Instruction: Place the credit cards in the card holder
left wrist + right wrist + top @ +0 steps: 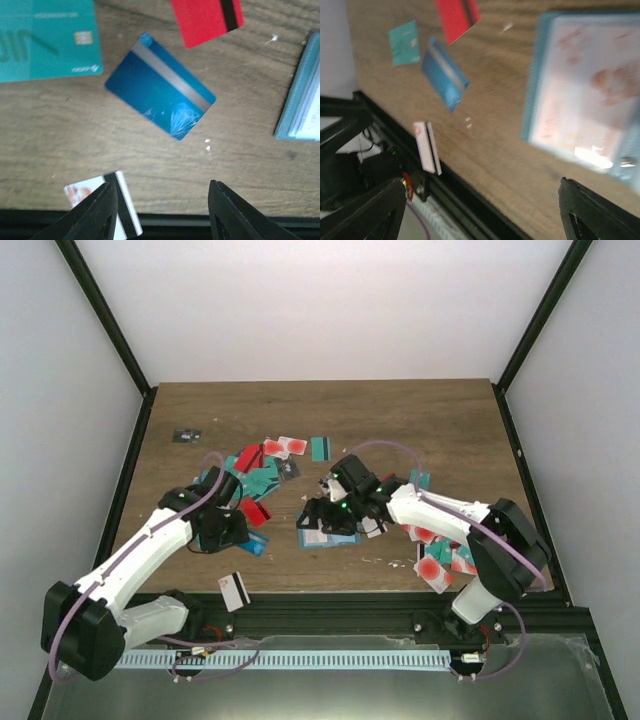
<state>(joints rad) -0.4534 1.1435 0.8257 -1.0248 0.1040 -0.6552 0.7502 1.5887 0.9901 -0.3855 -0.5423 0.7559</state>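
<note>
**Card holder [345, 539] open, most credit cards [262, 462] not in yet**

In the top view the card holder lies open like a book in the middle of the table [420, 420], partly under the right gripper [322, 512]. In the right wrist view it fills the upper right. Some white cards with red spots seem to sit in its pockets (the picture is blurry, so I cannot count them). So a bit of the job looks done.

A lot is left. One heap of credit cards sits in the upper middle of the top view. Another heap [442, 558] sits at the lower right, by the right arm. In the left wrist view a blue card [160, 92] lies alone in the middle. A red card [205, 17] is at the top and a teal card [47, 40] is at the upper left. A white card [122, 197] is at the bottom, by the table's edge.

The left gripper [161, 192] hangs over bare wood just below the blue card. Its jaws are partway apart with nothing between them. The right gripper's jaws are very wide apart in its own view, and they hold nothing too. I think every loose card has yet to go into a pocket.
</note>
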